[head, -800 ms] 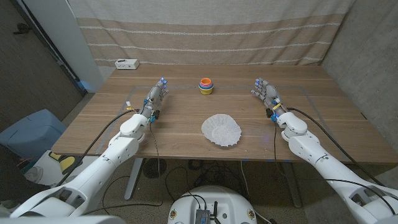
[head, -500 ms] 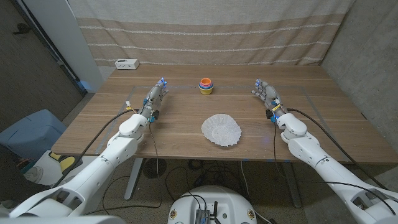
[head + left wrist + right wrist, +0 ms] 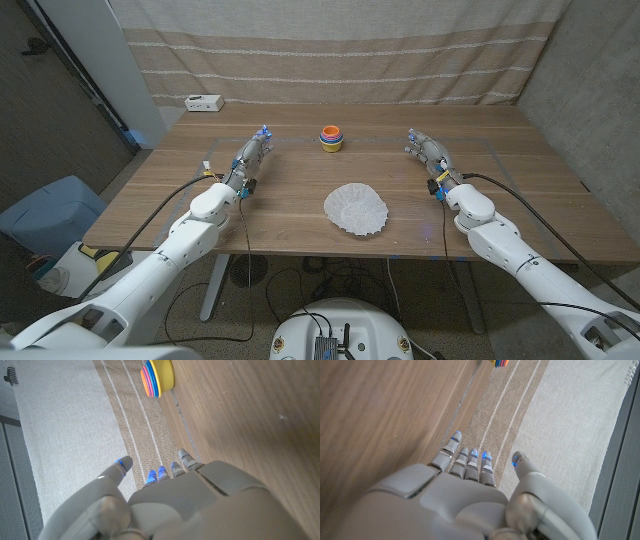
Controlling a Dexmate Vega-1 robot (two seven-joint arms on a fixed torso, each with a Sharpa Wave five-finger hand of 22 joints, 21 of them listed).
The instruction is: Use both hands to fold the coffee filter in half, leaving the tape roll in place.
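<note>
Desk (image 3: pixel 520 190): wooden, plank-grained, a white box (image 3: pixel 203 102) at its far left corner.
Room: striped beige curtain (image 3: pixel 340 50) behind the far edge.
Coffee filter (image 3: pixel 356 209): white, lying unfolded near the front edge, about midway.
Stacking cups (image 3: pixel 331 138): multicoloured, near the far edge.
Left hand (image 3: pixel 252 155): fingers straight, thumb apart, holding nothing.
Right hand (image 3: pixel 428 153): likewise, stretched out and empty.

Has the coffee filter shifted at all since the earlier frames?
No. The coffee filter lies at the same spot on the table, equally far in front of the stacking cups, with neither hand touching it.
</note>
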